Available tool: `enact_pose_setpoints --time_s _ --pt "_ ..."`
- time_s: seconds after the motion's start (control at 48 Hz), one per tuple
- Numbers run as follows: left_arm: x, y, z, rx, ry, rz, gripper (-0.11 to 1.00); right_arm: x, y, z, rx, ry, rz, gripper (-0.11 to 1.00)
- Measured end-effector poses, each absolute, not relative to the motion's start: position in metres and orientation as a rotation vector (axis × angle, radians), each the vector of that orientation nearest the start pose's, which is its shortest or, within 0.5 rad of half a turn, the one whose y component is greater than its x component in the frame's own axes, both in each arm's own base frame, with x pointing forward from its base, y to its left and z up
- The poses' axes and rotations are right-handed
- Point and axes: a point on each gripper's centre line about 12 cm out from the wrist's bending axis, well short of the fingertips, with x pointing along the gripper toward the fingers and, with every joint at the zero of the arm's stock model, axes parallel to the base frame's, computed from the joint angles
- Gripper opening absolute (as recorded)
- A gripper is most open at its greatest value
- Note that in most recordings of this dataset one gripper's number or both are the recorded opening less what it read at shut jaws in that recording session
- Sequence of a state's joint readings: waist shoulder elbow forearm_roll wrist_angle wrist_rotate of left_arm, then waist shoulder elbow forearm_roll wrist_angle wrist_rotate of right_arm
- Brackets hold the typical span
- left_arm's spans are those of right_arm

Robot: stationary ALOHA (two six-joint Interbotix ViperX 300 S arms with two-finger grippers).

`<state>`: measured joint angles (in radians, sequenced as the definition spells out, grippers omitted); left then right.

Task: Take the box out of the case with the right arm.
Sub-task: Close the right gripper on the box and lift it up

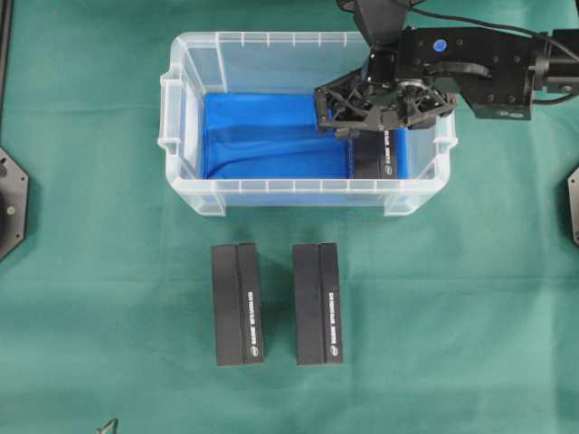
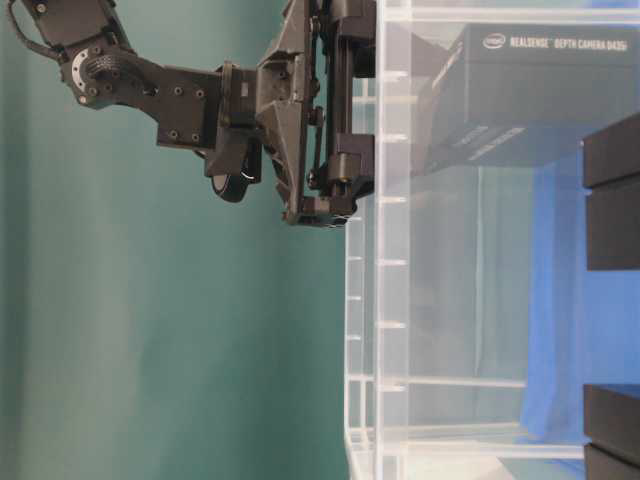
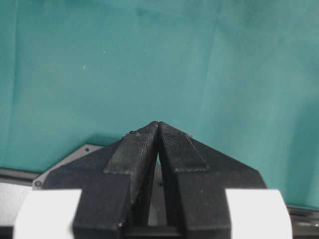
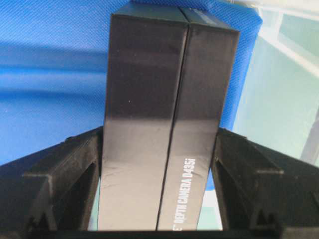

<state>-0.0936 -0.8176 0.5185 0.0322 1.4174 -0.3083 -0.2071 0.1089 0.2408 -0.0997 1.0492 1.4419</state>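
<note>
Black lattice fingers (image 4: 65, 184) of the right tool (image 4: 157, 189) flank the long black rectangular cardboard box (image 4: 164, 114) with white lettering, the jaws apart but drawn in close to its two long sides; whether they already press on it I cannot tell. That box lies at the right end of the large clear plastic case (image 1: 181, 136), on the blue cloth (image 1: 262, 136) lining its bottom, close to the right wall. To do this step well, I would close squarely until both pads bear evenly, then lift straight up, keeping clear of the rim. Two more black boxes (image 1: 237, 303) lie on the green table (image 1: 90, 316) before the case. Off to the side, the left tool (image 3: 158, 134) has its tips together, empty.
</note>
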Motion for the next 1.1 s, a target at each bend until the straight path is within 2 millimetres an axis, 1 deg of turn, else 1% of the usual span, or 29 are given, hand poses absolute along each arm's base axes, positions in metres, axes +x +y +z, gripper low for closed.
enact_pose_setpoints --time_s 0.354,0.563,0.646,0.875,1.105 --pt "0.160 -0.011 0.358 -0.200 1.114 0.113 0.02 0.385 -0.091 0.202 1.223 0.991 -1.179 0.65" --pt "0.160 -0.011 0.358 -0.201 1.111 0.114 0.02 0.387 -0.091 0.214 1.222 1.006 -1.201 0.65" --pt "0.160 -0.011 0.358 -0.202 1.112 0.113 0.02 0.387 -0.091 0.222 1.220 1.010 -1.207 0.65" --pt "0.159 -0.011 0.358 -0.201 1.109 0.112 0.02 0.381 -0.091 0.264 1.219 0.996 -1.217 0.65" --pt "0.159 -0.011 0.358 -0.201 1.109 0.112 0.02 0.373 -0.090 0.291 1.208 1.014 -1.239 0.65"
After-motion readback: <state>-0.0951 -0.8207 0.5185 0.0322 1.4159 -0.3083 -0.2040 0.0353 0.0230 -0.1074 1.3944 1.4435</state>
